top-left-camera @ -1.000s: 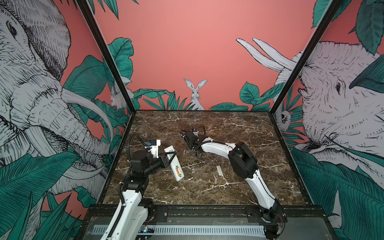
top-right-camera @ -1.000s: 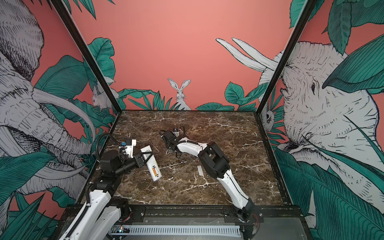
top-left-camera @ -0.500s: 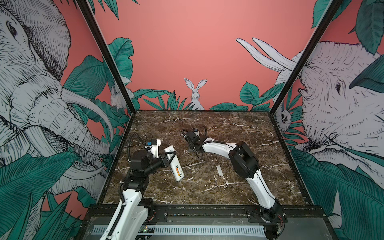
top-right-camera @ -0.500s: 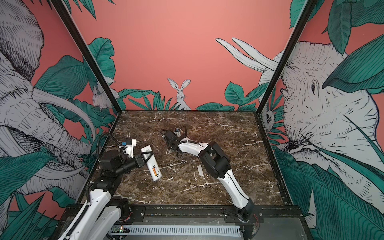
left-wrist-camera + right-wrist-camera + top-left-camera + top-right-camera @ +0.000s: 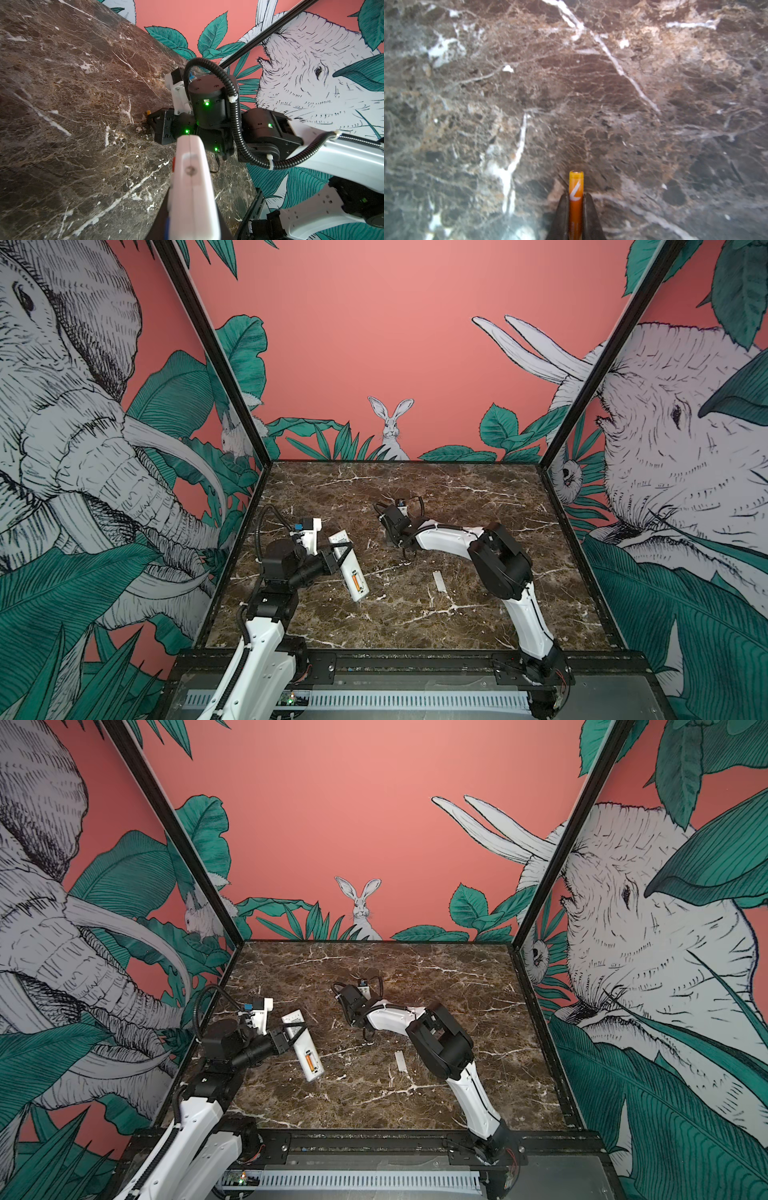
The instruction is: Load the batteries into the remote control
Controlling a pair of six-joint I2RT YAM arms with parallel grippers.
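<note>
Between closed fingers (image 5: 563,214) of the right gripper (image 5: 576,197), wrist views only, a battery (image 5: 576,182); left gripper (image 5: 341,549) closed around the remote (image 5: 345,566).

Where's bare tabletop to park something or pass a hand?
Free: the back strip between the right gripper and the rear wall; the front strip between the remote control and the front rail; the right side beyond the right arm. Crowded: the gap between remote and right gripper, and around the white strip.

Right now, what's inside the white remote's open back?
One orange battery lies in the open compartment of the remote control. The left pincer holds the remote towards its far end, so the compartment is in plain view.
</note>
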